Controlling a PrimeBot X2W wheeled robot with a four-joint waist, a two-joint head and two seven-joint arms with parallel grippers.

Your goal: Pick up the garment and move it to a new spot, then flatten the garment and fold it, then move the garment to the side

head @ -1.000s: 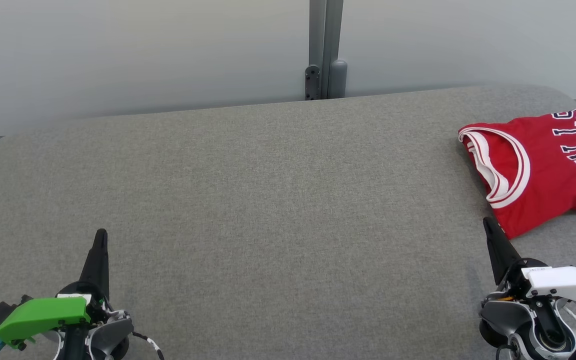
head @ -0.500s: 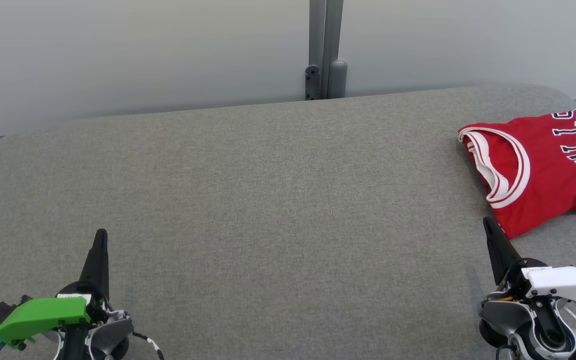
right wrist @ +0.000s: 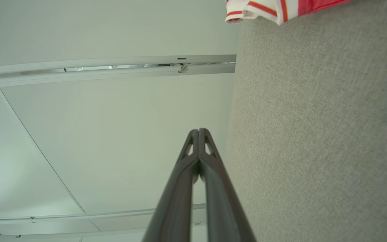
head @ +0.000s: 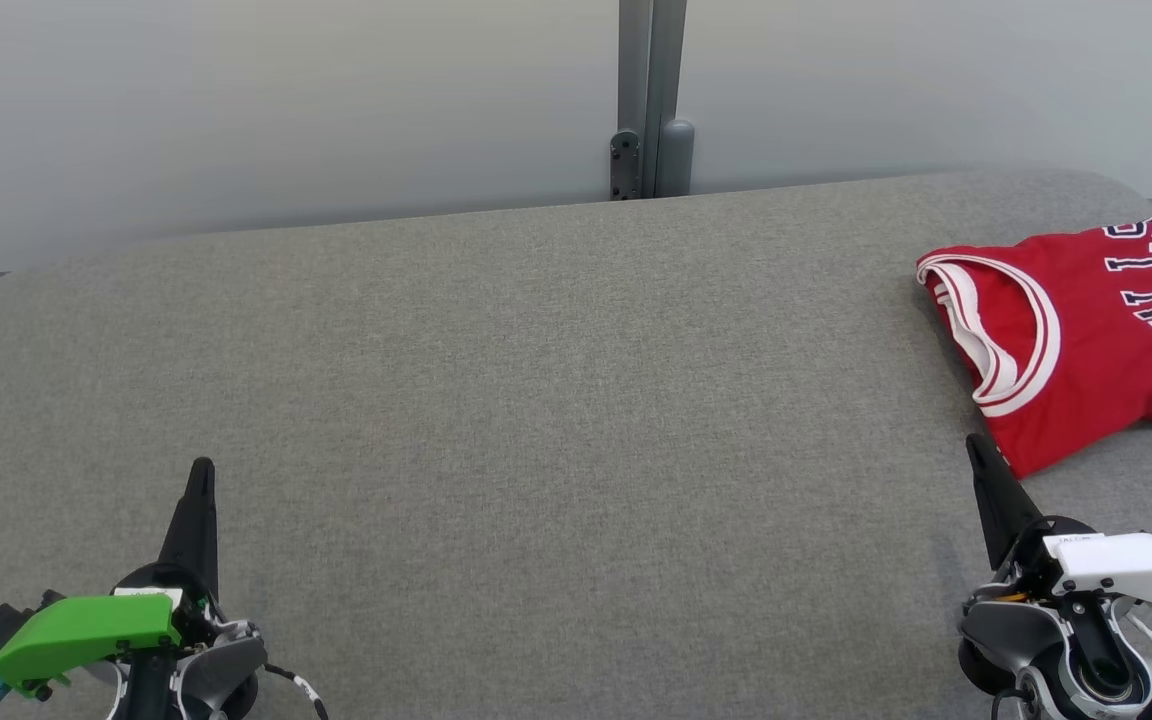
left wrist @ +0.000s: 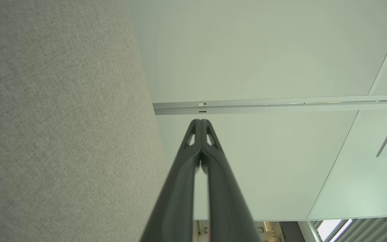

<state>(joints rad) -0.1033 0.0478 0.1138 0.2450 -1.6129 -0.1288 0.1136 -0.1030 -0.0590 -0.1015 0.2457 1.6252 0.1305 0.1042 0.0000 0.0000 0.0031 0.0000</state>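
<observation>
The garment [head: 1076, 340] lay on the table [head: 536, 400], at its right side and toward the far edge, running out past the head view's right border. My right gripper [head: 973, 441] hung over the near right part of the table, its tip just before the garment's near corner; I could not tell if they touched. My left gripper [head: 201, 466] hung over the near left part, well apart from the garment. Behind the table's far edge stood the wall [head: 286, 120], a post [head: 648, 100] at its middle.
</observation>
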